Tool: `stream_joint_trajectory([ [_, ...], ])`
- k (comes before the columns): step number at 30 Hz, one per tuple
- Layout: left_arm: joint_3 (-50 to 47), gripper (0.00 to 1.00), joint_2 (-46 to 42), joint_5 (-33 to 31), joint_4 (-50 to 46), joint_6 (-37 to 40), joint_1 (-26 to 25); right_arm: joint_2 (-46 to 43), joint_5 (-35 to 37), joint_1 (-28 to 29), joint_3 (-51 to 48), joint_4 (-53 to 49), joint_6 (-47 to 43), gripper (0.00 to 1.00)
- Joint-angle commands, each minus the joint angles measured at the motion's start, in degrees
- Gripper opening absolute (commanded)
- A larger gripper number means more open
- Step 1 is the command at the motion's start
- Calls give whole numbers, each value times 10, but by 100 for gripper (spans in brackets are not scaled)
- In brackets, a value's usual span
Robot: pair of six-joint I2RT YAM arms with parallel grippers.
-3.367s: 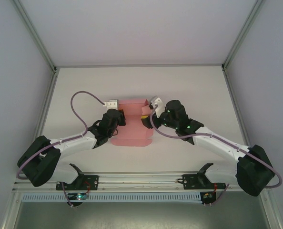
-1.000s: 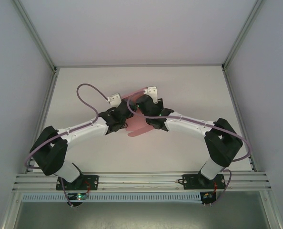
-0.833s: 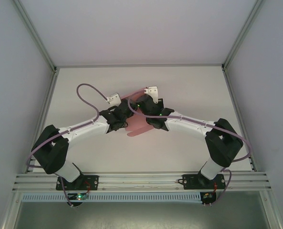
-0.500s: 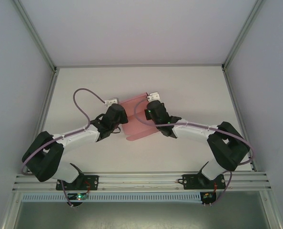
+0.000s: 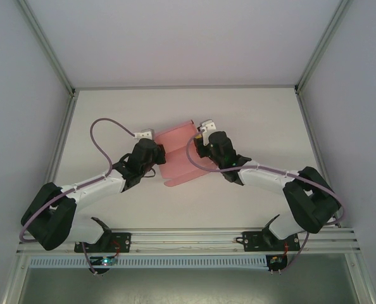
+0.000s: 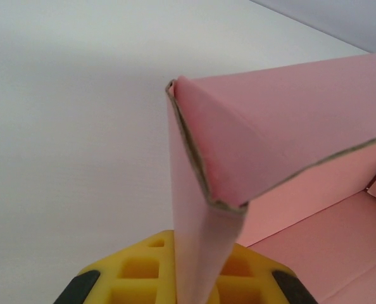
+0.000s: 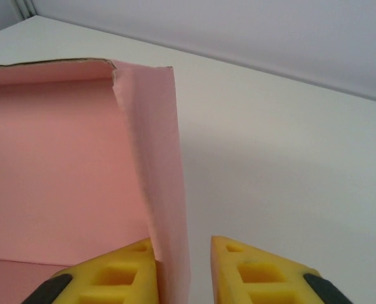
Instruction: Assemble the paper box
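Observation:
The pink paper box lies partly folded at the table's middle, its walls raised. My left gripper is at the box's left side. In the left wrist view its yellow fingers are shut on a doubled upright wall of the paper box, which runs up from between them. My right gripper is at the box's right side. In the right wrist view the right gripper stands open. The box's side wall leans against the left finger, and a gap separates it from the right finger.
The white table stretches bare to the right and back. An aluminium rail runs along the near edge. Grey enclosure walls stand on both sides. A purple cable loops above the left arm.
Both arms have drawn apart from over the box, uncovering more of it. The right gripper's jaws have parted off the box wall. The left grip is unchanged.

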Motion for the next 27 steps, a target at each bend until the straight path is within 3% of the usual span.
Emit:
stream_joint_trajectory([
  [1, 0, 0, -12, -5, -19, 15, 8, -19, 67, -31, -7, -10, -16, 30],
  [4, 2, 0, -9, -9, -24, 18, 8, -36, 34, -33, -10, -16, -29, 42],
  [7, 4, 0, -8, -11, -26, 16, 8, -61, -53, -37, -14, -21, -40, 58],
  [11, 10, 0, -3, -4, -25, 22, 8, -96, -162, -40, -20, -21, -42, 71],
  [14, 12, 0, 2, 9, -18, 36, 8, -126, -202, -44, -29, -14, -29, 98],
  [20, 19, 0, 17, 33, -5, 66, 8, -192, -272, -63, -62, 17, 7, 98],
  [27, 14, 0, 17, 112, 37, 133, 8, -288, -190, -78, -110, -3, 14, 98],
])
